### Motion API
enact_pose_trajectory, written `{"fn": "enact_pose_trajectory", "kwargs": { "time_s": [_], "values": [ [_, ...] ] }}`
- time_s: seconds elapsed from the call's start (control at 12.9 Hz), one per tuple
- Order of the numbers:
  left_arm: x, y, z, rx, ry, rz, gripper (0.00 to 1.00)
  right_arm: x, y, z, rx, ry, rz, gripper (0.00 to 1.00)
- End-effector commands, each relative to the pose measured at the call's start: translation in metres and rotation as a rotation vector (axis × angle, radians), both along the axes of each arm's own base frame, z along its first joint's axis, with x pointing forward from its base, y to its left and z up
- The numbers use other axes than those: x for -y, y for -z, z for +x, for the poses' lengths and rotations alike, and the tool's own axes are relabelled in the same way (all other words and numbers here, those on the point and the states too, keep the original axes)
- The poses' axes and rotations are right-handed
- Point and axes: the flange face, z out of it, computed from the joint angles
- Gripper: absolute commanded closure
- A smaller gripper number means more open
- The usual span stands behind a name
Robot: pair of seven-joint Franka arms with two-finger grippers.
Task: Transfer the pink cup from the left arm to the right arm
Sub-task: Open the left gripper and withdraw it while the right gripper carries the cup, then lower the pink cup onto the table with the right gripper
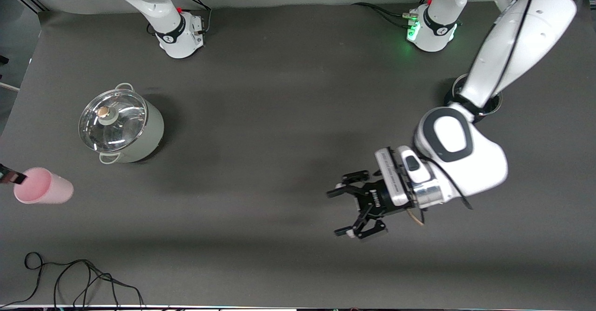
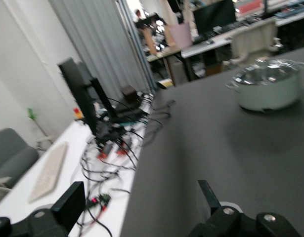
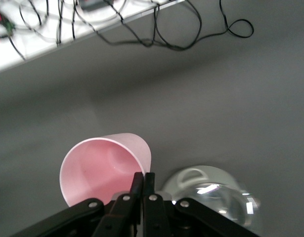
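Operator: Location of the pink cup (image 1: 44,192)?

Technician: Off the surface, over the table (image 1: 279,115) edge at the right arm's end, near the lidded pot (image 1: 123,129). Tipped on its side, mouth open toward the right gripper (image 1: 11,177). Pinched by the rim wall, one finger inside and one outside, jaws clamped together on the thin plastic.

Operator: Left gripper (image 1: 339,212)?

Technician: Over bare table toward the left arm's end, well apart from the cup. Jaws spread wide, nothing between them. Moving.

Operator: Step in hand, then?

Technician: By judgement, hand-over complete, cup in the right arm's charge. Hold a firm but moderate pinch; avoid crushing the wall. Move slowly, since a rim grip on a tilted tumbler probably allows swing. Route clear of the pot.

Operator: Materials?

Technician: Cup: smooth light-pink plastic, slightly tapered, no handle, thin and likely flexible. Pot: pale enamelled body, loop handles, domed glass lid (image 1: 111,120) with metal rim and small knob, reflective. Table: dark matte covering, likely grippy. Loose black cable (image 1: 84,278) along the edge nearest the front camera.
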Motion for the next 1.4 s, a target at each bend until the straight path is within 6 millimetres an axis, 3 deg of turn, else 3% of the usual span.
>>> {"fn": "enact_pose_trajectory", "kwargs": {
  "time_s": [0.0, 0.08, 0.23, 0.47, 0.7, 0.85, 1.09, 1.16, 1.32],
  "values": [
    [-0.035, -0.031, -0.019, -0.138, 0.056, 0.225, 0.0, 0.019, 0.029, -0.008, -0.038, -0.19, 0.047, 1.0],
    [-0.05, -0.038, -0.024, -0.218, 0.061, 0.319, 0.0, 0.028, 0.049, -0.004, -0.036, -0.251, 0.048, 1.0],
    [-0.073, -0.051, -0.036, -0.33, 0.066, 0.454, 0.0, 0.034, 0.109, 0.004, -0.008, -0.314, 0.035, 1.0],
    [-0.101, -0.079, -0.059, -0.454, -0.013, 0.708, 0.0, 0.029, 0.192, 0.013, 0.064, -0.336, -0.002, 1.0],
    [-0.125, -0.125, -0.089, -0.555, -0.202, 0.934, 0.0, 0.024, 0.26, 0.028, 0.085, -0.341, -0.012, 1.0],
    [-0.133, -0.155, -0.116, -0.702, -0.449, 1.076, 0.0, 0.025, 0.288, 0.032, 0.08, -0.372, -0.014, 1.0],
    [-0.139, -0.173, -0.144, -0.947, -0.806, 1.13, 0.0, 0.017, 0.329, 0.038, 0.08, -0.4, -0.021, 1.0],
    [-0.14, -0.178, -0.149, -1.036, -0.936, 1.109, 0.0, 0.004, 0.331, 0.042, 0.085, -0.418, -0.023, 1.0],
    [-0.146, -0.178, -0.153, -1.205, -1.184, 1.056, 0.0, 0.003, 0.332, 0.042, 0.083, -0.417, -0.021, 1.0]
  ]
}}
